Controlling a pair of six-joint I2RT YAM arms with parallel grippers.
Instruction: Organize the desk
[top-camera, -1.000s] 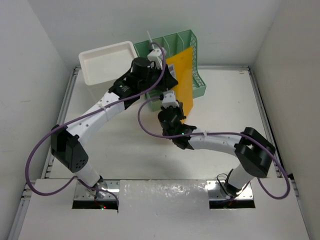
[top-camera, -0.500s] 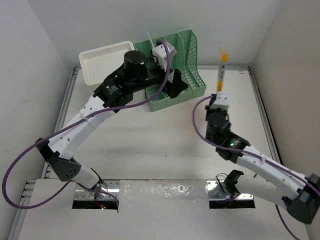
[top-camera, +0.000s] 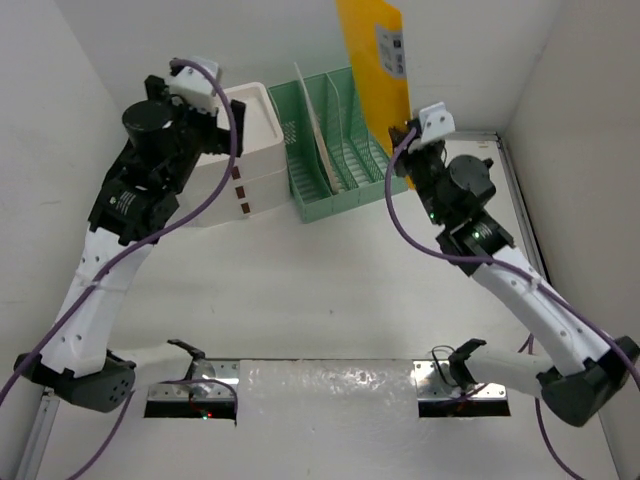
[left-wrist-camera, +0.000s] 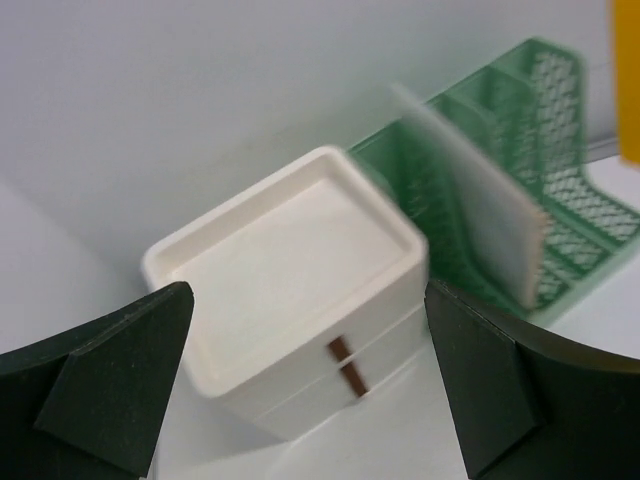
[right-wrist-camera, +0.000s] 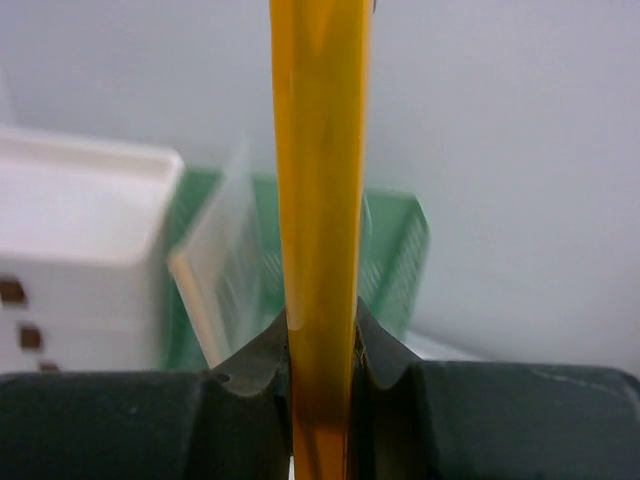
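Folder (top-camera: 375, 60), yellow, clamped upright in right gripper (right-wrist-camera: 320, 345); left gripper (left-wrist-camera: 310, 340) spread wide.

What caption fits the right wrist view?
Right claw clamps a yellow folder edge-on, green rack and white drawers behind.

A robot lab cell: bare white walls (top-camera: 80, 80) boxing a railed desk (top-camera: 300, 290)

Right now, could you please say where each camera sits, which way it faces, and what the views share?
Top external: above, behind the bases, looking down on the desk; both arms show.
Left wrist: on the left arm, facing the three-drawer box and green file rack; open left gripper fingers frame it.
Right wrist: facing the wall along the yellow folder clamped by the right gripper.
Shared: all show box, rack, folder.
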